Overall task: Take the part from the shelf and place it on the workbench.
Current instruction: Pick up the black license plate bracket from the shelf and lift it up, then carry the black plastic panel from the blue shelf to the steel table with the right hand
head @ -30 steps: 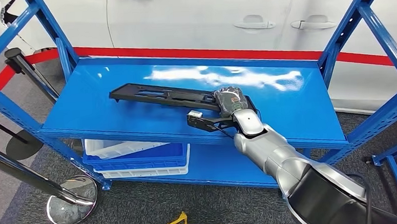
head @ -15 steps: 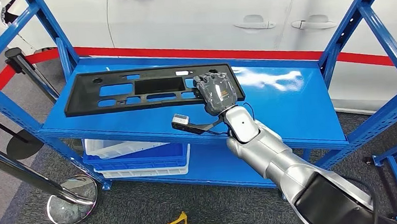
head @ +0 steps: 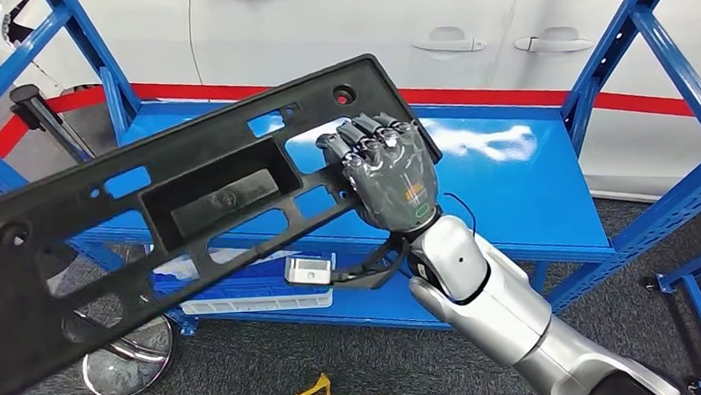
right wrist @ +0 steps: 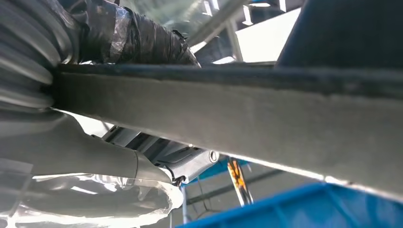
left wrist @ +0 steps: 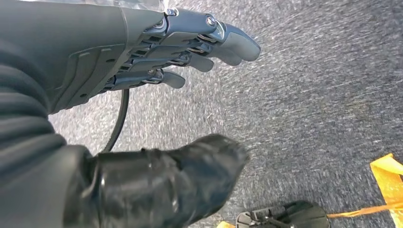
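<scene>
Head view first, and what a change: half a second back the part lay flat on the blue shelf's upper deck with the right hand on its near-right end, and now the part [head: 148, 208], a long black plastic panel with rectangular cut-outs and round holes, is up off the deck, swung toward the camera and tilted, its left end dipping low in the near-left of the picture and its right end raised. The right hand [head: 386, 173] has risen with it and grips the panel at that right end, fingers [head: 371, 133] curled at a cut-out below the upper edge, palm side pressed to the panel's face, the silver forearm running down to the lower right. Right wrist view, close in: the right hand [right wrist: 71, 142] is clamped around the part [right wrist: 237, 118], which crosses the picture as a thick grey-black bar, thumb to one side, fingers to the other. Left wrist view: the left hand [left wrist: 157, 52] hangs over dark grey carpet [left wrist: 309, 95], fingers straight and lying side by side, thumb apart, holding nothing, with a yellow floor marking [left wrist: 387, 180] near. Further off in the head view, the blue shelf [head: 509, 189] stands behind the lifted panel, its upper deck bare where it shows; on the lower deck sits a blue and white crate [head: 243, 294], and beyond the frame runs a white car [head: 365, 34] above a red stripe.
</scene>
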Available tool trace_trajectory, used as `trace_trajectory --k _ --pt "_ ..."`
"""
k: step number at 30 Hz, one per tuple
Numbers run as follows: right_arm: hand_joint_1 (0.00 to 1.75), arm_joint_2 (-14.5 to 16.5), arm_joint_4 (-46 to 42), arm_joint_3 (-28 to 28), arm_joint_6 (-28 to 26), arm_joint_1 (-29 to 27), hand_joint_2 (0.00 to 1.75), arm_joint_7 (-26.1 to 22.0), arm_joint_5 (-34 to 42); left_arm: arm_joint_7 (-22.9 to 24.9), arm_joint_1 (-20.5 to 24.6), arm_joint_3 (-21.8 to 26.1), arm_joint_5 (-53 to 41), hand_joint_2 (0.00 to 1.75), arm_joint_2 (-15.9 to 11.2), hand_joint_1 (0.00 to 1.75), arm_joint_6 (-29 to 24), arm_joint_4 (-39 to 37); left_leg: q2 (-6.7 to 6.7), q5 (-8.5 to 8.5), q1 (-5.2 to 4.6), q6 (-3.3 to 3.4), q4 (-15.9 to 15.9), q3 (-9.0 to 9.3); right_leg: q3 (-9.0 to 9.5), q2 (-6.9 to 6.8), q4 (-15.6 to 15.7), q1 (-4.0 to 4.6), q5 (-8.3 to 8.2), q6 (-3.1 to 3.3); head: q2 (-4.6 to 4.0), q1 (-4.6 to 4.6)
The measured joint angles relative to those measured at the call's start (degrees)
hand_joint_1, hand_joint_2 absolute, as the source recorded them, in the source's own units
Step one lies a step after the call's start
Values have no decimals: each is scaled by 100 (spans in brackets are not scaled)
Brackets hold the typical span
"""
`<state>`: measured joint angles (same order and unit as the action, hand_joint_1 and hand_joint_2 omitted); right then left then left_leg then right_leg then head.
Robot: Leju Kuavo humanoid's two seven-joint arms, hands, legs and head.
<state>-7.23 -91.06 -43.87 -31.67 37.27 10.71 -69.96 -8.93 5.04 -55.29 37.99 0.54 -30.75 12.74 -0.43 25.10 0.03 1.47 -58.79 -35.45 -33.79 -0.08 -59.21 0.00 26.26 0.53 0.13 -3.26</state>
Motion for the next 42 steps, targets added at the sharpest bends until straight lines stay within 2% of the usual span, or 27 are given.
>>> trace_trajectory --k 8,15,19,20,21,24,25,26,27,29,30,31,34,35,36,37,39,40,41,42 --pt "175 -405 -1261 2 152 -976 175 -377 1277 460 0 121 146 175 185 0 523 0 -3 13 -23 7 -6 1 7 2 7 -11 0 -5 0 -1" --pt "175 -582 -1914 2 257 -1281 175 -405 1416 529 8 131 146 175 269 0 564 0 -3 43 -51 55 -27 -3 10 2 10 -34 10 -32 0 -3" --pt "175 -649 -2092 4 303 -1329 175 -403 1496 578 12 130 138 175 291 0 592 0 2 -18 -45 121 22 20 30 2 25 -46 -8 -104 0 -3" --pt "175 -666 -2132 8 332 -1349 175 -409 1569 620 16 130 124 175 302 0 608 0 8 -52 -27 142 77 41 22 2 -15 -45 50 -122 0 -3" --pt "175 -687 -2176 15 361 -1383 175 -415 1656 666 23 131 103 175 312 0 626 0 15 -87 -7 165 132 59 -30 4 -164 -45 185 -140 0 5" --pt "175 -769 -2351 45 442 -1577 175 -420 1826 743 36 130 32 175 327 0 655 0 20 -126 6 194 173 52 -397 8 -1125 -80 778 -195 0 28" --pt "175 -801 -2420 52 469 -1651 175 -411 1832 742 33 130 8 175 328 0 634 0 20 -130 7 189 167 40 -479 7 -1370 -99 860 -217 0 27" --pt "175 -830 -2493 58 503 -1718 175 -388 1814 732 32 130 -22 175 330 0 596 0 20 -136 10 179 156 25 -478 5 -1435 -125 836 -241 0 28" --pt "175 -860 -2570 67 543 -1775 175 -347 1770 712 32 130 -58 175 333 0 536 0 19 -143 15 167 139 6 -367 4 -1280 -160 711 -268 0 28" --pt "175 -909 -2739 92 633 -1869 175 -234 1633 654 41 130 -133 175 353 0 399 0 14 -149 31 119 75 -51 40 10 -580 -228 424 -327 0 29" --pt "175 -931 -2843 112 674 -1927 175 -175 1554 616 48 130 -172 175 371 0 333 0 6 -152 35 78 34 -85 192 35 -304 -230 317 -320 1 25" --pt "175 -951 -2940 135 700 -1987 175 -128 1490 580 53 130 -213 175 395 0 284 0 -4 -161 35 32 -1 -114 270 59 -144 -225 281 -301 1 22" --pt "175 -993 -3175 204 704 -2170 175 -53 1359 489 59 127 -364 175 482 0 206 1 -37 -226 52 -99 -41 -183 199 98 -120 -174 223 -145 0 17" --pt "175 -998 -3230 215 691 -2217 175 -45 1340 483 59 119 -411 175 509 0 216 1 -34 -181 70 -126 -83 -226 157 93 -119 -162 185 -82 0 15" --pt "175 -999 -3279 220 667 -2257 175 -42 1344 492 58 105 -447 175 532 0 249 2 -24 -46 86 -143 -195 -296 112 83 -112 -151 141 -24 0 10" --pt "175 -999 -3319 221 625 -2294 175 -51 1391 521 59 90 -471 175 547 0 302 2 -13 178 97 -150 -415 -401 58 74 -106 -140 93 29 0 6" --pt "175 -999 -3389 223 472 -2358 175 -122 1630 596 61 60 -495 175 563 0 432 2 3 706 95 -144 -1089 -642 -62 58 -111 -91 -2 96 0 -3" --pt "175 -999 -3417 223 369 -2385 175 -186 1820 636 63 51 -486 175 564 0 493 2 3 865 85 -130 -1398 -709 -131 51 -114 -61 -52 119 0 -7" --pt "175 -999 -3437 223 272 -2404 175 -255 2022 672 66 46 -468 175 565 0 545 2 2 906 68 -103 -1560 -689 -205 45 -117 -31 -103 134 0 -10" --pt "175 -999 -3450 224 197 -2416 175 -325 2218 709 69 44 -440 175 564 0 585 2 2 844 40 -66 -1536 -570 -279 42 -119 -5 -157 147 0 -15"
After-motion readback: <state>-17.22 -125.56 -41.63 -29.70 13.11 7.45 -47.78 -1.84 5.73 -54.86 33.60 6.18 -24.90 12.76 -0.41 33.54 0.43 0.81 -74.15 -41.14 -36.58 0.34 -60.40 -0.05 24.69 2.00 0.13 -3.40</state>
